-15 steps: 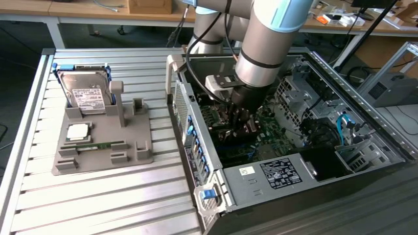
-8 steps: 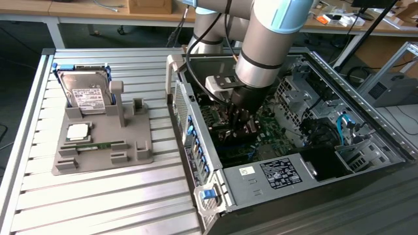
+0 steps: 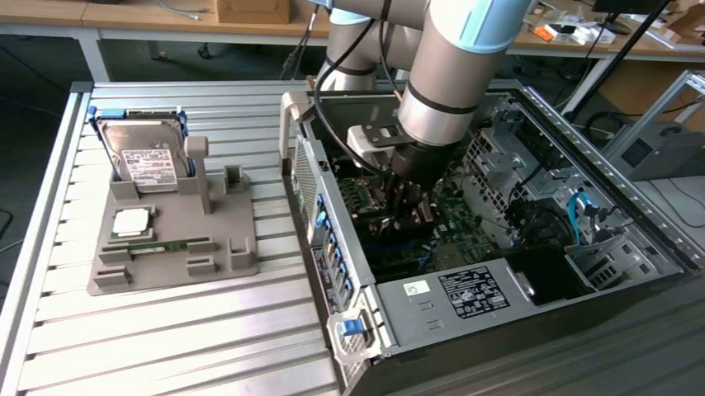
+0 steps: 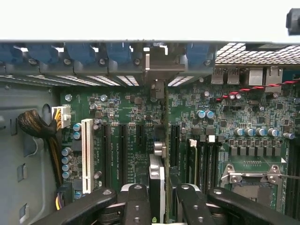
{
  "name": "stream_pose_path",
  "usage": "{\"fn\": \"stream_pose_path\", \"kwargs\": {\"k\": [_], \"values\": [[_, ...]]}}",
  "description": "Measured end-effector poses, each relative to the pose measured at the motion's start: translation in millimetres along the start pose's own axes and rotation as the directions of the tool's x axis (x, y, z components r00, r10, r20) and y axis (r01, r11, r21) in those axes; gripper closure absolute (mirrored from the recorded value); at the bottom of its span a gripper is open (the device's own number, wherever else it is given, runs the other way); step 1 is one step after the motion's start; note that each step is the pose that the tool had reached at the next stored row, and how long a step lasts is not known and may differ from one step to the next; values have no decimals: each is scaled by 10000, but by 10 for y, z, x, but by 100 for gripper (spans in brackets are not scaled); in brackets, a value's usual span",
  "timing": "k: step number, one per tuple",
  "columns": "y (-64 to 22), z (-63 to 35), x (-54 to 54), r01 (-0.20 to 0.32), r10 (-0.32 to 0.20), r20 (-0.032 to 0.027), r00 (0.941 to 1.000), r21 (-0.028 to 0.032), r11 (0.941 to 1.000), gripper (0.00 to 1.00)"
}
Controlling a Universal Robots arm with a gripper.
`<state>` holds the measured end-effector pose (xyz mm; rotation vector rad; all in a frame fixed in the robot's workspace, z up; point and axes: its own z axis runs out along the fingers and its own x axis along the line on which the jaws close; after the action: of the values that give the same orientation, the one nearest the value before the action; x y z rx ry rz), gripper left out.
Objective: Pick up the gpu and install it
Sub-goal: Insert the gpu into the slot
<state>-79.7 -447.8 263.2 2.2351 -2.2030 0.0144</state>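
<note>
- I see a slatted aluminium worktop (image 3: 165, 330) under even, bright indoor light.
- Beyond its far edge stands a wooden bench (image 3: 132, 21) on white legs, carrying a cardboard box (image 3: 253, 10).
- Past the worktop's edge lies dark floor (image 3: 22, 107).

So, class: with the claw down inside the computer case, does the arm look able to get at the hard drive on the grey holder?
Probably not as it stands: the claw is shut on the gpu over the motherboard, and the case wall stands between it and the hard drive.
</note>
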Motion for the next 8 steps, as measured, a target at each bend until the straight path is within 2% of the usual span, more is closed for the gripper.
{"fn": "stream_pose_path", "kwargs": {"k": [8], "values": [[1, 1, 34, 0, 0, -2, 10000, -1, 10000, 73]]}}
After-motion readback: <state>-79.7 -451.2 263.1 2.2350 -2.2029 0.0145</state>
